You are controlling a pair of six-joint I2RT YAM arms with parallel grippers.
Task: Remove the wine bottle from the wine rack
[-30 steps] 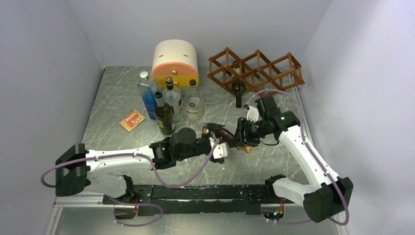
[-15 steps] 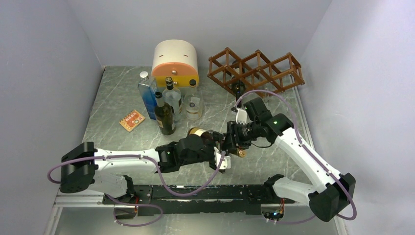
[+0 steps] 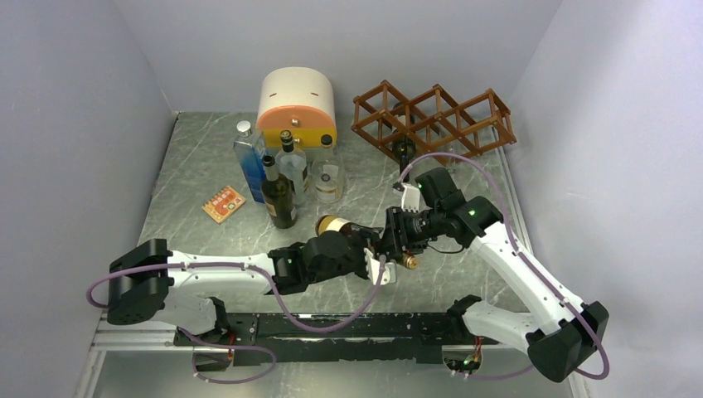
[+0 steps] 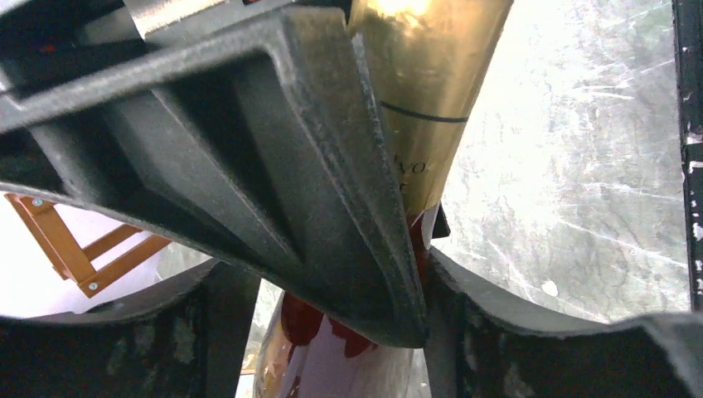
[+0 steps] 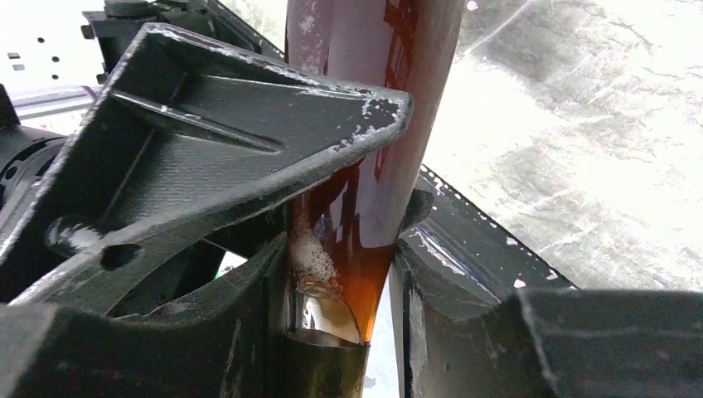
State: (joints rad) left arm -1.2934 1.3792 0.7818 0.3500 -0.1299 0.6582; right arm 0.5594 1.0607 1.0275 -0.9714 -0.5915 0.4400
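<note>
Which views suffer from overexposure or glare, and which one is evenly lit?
Left wrist: the table is washed out to white, and glare hits the gold foil of the wine bottle. Right wrist: the table is also blown out beyond the bottle. Top external: even light, sharp, only soft shadows.

From above, your left hand and right hand cover the middle of the wine bottle; wrist views crop its ends.

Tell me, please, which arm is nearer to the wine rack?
Right. The right arm bends just in front of the wine rack; the left arm lies farther off, reaching the wine bottle from the near left.
</note>
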